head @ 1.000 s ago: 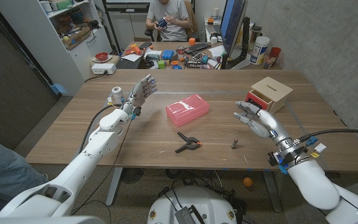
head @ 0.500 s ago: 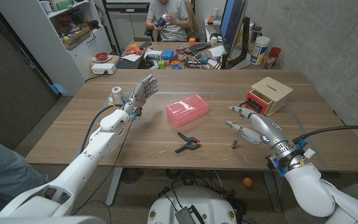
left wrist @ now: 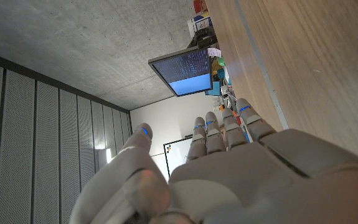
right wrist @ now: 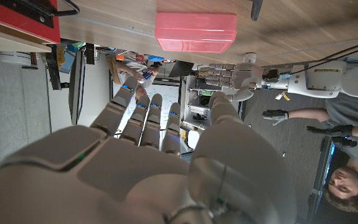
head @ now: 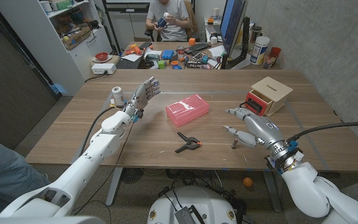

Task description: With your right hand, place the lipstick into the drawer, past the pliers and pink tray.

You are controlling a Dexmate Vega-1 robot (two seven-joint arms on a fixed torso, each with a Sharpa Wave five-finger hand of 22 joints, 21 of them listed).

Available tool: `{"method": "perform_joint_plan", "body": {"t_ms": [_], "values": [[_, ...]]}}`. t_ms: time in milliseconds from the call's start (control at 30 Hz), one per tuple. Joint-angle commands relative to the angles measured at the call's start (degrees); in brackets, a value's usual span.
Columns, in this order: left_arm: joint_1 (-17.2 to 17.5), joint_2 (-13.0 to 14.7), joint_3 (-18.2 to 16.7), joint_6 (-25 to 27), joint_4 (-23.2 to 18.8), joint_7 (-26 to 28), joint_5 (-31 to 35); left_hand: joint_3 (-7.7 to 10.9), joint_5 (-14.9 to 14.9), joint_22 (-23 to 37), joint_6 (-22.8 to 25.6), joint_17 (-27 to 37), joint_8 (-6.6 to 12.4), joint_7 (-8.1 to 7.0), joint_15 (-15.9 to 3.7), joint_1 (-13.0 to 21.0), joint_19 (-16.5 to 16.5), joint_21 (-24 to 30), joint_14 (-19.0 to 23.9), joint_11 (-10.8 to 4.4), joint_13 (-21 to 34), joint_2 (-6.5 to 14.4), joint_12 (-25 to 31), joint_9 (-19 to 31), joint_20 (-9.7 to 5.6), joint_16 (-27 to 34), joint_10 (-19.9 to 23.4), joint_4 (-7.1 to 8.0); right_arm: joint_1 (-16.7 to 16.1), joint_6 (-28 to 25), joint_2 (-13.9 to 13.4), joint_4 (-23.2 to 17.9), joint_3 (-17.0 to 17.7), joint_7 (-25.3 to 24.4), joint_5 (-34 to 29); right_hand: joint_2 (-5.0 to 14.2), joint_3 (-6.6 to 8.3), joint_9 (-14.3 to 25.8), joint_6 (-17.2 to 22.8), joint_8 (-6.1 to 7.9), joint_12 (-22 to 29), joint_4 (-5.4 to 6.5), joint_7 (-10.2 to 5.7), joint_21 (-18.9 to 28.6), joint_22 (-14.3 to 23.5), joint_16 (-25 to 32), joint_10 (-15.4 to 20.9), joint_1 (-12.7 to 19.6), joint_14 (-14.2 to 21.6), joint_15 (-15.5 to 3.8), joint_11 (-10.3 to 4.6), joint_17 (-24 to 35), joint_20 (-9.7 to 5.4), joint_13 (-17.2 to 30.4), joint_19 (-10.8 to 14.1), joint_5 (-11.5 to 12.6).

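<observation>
While the lipstick (head: 234,143) stands on the wooden table (head: 91,134) at lower right of centre, the right hand (head: 251,129) hovers just beside it, fingers spread, holding nothing.

Upper right sits the small wooden drawer (head: 267,94), its red front pulled out. Pliers (head: 188,142) lie at centre, below the pink tray (head: 187,110). At upper left, the left hand (head: 142,93) is raised, fingers apart and empty.

**Robot body: appearance**

Both arms have smooth white rounded shells. Left hand (head: 142,93) and right hand (head: 248,127) are pale grey with segmented fingers carrying small blue marks. A black cable (head: 328,131) runs to the right wrist, which has blue and yellow fittings.
</observation>
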Motion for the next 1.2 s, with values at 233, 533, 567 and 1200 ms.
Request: {"method": "perform_joint_plan", "body": {"t_ms": [233, 533, 567, 1200], "values": [[0.55, 0.74, 0.50, 1.33, -1.27, 1.17, 0.53, 0.10, 0.27, 0.25, 0.23, 0.25, 0.12, 0.15, 0.57, -0.26, -0.26, -0.52, 0.04, 0.34, -0.18, 0.23, 0.28, 0.34, 0.42, 0.33, 0.06, -0.39, 1.46, -5.12, 0.49, 0.13, -2.40, 6.76, -11.85, -2.12, 0.96, 0.10, 0.45, -0.12, -0.15, -0.94, -1.05, 0.42, 0.14, -0.14, 0.74, 3.76, 1.67, -0.75, -1.30, -0.85, -0.17, 0.04, 2.45, 1.17], [0.96, 0.91, 1.24, 1.91, -1.37, 1.54, 1.29, 0.11, 0.28, 0.27, 0.58, 0.26, 0.16, 0.36, 0.82, -0.36, -0.15, -0.76, 0.14, 0.96, -0.41, 0.35, 0.26, 0.35, 0.25, 0.36, -0.04, -0.55, 0.91, -2.81, -1.53, -0.19, 0.63, 10.98, -9.53, -4.05, 1.40, 0.18, 1.40, 0.03, 0.28, -0.50, -1.07, 0.86, 0.17, 0.77, 2.66, 6.08, 5.51, -0.26, -0.99, -1.52, -0.14, -0.07, 5.02, 1.77], [0.98, 0.92, 1.34, 2.01, -1.33, 1.43, 1.30, 0.11, 0.28, 0.27, 0.57, 0.26, 0.14, 0.39, 0.82, -0.37, -0.17, -0.79, 0.10, 0.99, -0.44, 0.36, 0.26, 0.36, 0.16, 0.34, -0.06, -0.57, 0.82, -2.52, -1.83, -0.24, 1.13, 11.48, -9.29, -4.20, 1.42, 0.18, 1.63, 0.09, 0.33, -0.46, -1.12, 0.97, 0.18, 0.77, 2.90, 6.22, 5.69, -0.20, -0.98, -1.57, -0.20, -0.09, 5.43, 1.81], [2.22, 1.12, 0.80, 1.86, -2.35, 2.18, 0.92, 0.12, 0.28, 0.29, 0.76, 0.28, 0.08, 0.37, 1.02, -0.50, -0.27, -1.24, -0.11, 1.01, -0.76, 0.55, 0.30, 0.38, 0.41, 0.27, -0.08, -0.79, 1.87, -2.72, -1.25, 0.83, 1.21, 14.89, -9.79, -5.18, 1.66, 0.24, 1.38, -0.25, -0.19, -0.03, -1.35, 1.15, 0.20, 0.45, 2.53, 7.19, 6.19, 1.41, -1.00, -1.79, 0.81, -0.20, 7.37, 2.14]]}}
